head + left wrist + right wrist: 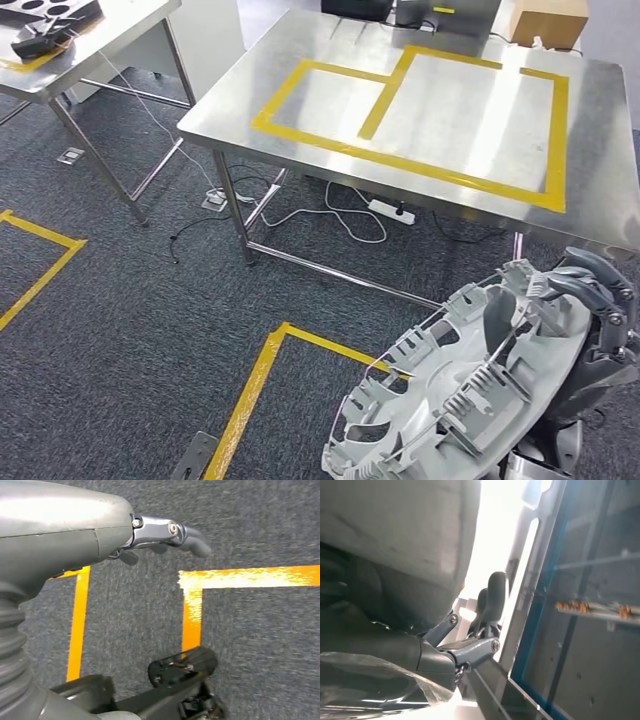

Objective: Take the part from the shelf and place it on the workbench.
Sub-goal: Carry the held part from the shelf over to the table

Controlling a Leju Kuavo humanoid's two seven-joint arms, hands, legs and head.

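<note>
A large grey ribbed plastic part in clear wrap hangs low at the near right, over the carpet. My right hand grips its right edge; the right wrist view shows the fingers curled round the part. The steel workbench, marked with yellow tape rectangles, stands ahead and above the part, a short way off. My left hand hangs over the carpet with its fingers stretched out, holding nothing.
A second steel table at the far left carries black trays. A cardboard box sits at the bench's back edge. A power strip and cables lie under the bench. Yellow tape marks the floor. A blue-framed shelf stands beside my right hand.
</note>
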